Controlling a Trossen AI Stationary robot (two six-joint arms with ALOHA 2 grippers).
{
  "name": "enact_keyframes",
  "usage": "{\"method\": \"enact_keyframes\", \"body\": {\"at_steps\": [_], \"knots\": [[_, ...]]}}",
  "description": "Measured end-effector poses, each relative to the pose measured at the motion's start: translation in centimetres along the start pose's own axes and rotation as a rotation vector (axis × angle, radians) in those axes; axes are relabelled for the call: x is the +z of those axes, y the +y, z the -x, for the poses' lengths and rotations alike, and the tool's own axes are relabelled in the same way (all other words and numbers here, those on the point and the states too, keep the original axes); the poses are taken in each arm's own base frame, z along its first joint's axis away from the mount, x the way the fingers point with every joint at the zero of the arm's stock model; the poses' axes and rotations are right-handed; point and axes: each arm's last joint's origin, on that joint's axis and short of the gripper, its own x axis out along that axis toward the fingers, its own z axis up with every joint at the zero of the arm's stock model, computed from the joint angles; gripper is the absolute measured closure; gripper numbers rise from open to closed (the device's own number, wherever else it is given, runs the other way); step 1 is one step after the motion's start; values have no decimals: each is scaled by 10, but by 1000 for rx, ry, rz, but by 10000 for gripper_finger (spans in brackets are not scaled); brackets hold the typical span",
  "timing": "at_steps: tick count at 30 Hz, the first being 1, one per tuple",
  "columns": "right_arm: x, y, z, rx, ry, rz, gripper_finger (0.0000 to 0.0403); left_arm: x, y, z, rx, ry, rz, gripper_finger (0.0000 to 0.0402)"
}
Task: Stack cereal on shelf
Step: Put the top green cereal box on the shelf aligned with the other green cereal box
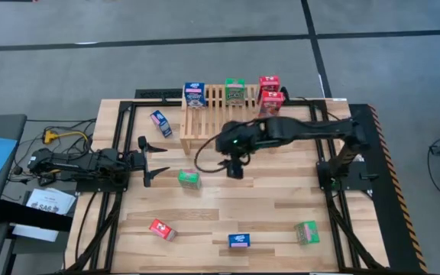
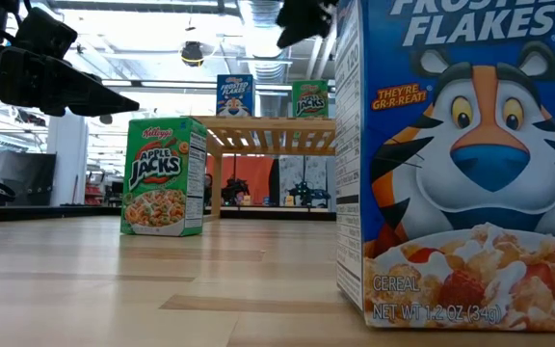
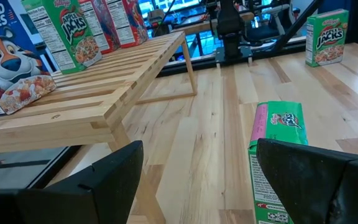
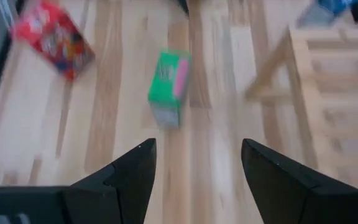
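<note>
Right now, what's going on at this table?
Two robot arms are putting small cereal boxes onto a slatted wooden shelf. Four boxes already stand on it: one blue, one green, two red. The right claw hangs open and empty over the table in front of the shelf, near a green box. The left claw is also open and empty, just left of that box. Four more boxes sit elsewhere on the tabletop.
</note>
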Motion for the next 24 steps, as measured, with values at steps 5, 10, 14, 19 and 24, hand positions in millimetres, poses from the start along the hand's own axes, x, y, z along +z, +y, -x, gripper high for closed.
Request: {"method": "enact_keyframes", "body": {"at_steps": [5, 10, 14, 19, 24], "knots": [[5, 6, -29, 12, -34, -28, 142, 0, 0, 0, 0, 0, 0, 97], [4, 14, -53, 25, -39, -37, 142, 0, 0, 0, 0, 1, 0, 97], [7, 23, -70, 21, -91, -18, 142, -1, 0, 0, -3, 8, -3, 97], [6, 30, -82, 21, -97, -8, 142, -1, -1, -1, -5, 16, -6, 97], [0, 32, -94, 11, -59, 0, 142, -2, -1, -2, -9, 31, -12, 97]]}}
